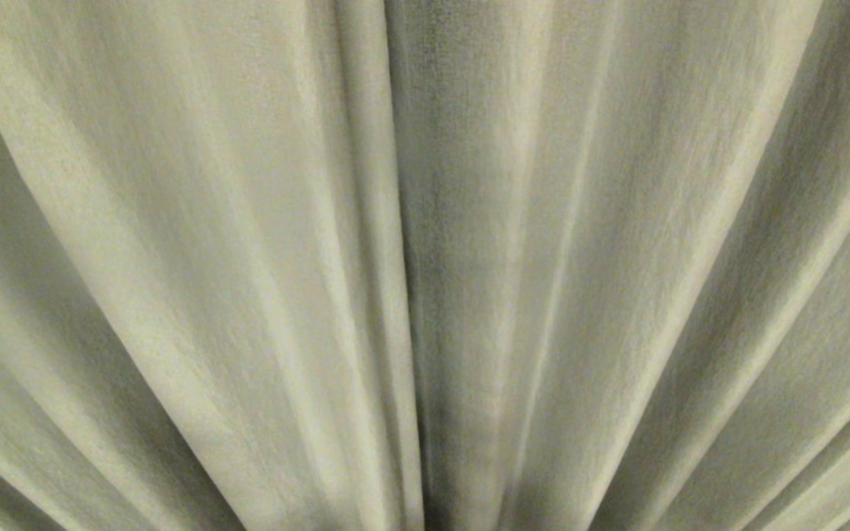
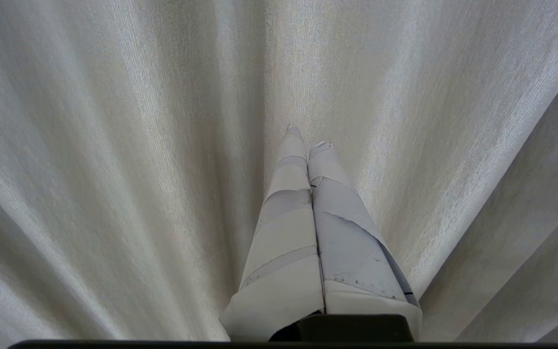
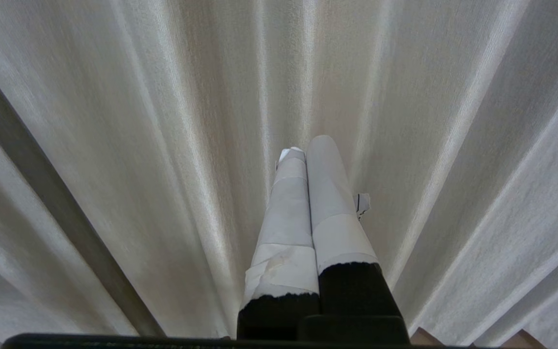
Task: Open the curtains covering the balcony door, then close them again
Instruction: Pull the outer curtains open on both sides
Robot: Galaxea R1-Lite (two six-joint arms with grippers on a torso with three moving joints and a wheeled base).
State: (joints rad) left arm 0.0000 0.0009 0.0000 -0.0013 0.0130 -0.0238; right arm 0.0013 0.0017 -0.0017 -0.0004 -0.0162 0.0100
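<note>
Across the whole head view hang the curtains (image 1: pixel 248 258), cream pleated fabric drawn together, their two edges meeting at a dark seam just right of centre. On the left, the left gripper (image 2: pixel 308 140) points at the folds with its tape-wrapped fingers (image 2: pixel 284 218) clenched together, empty. On the right, the right gripper (image 3: pixel 308 148) does likewise, fingers pressed tight, grasping nothing.

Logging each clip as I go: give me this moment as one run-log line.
scene: curtains drawn, filling every view | door: hidden | left tool: shut, empty, before fabric | right tool: shut, empty, before fabric | opening: not started
</note>
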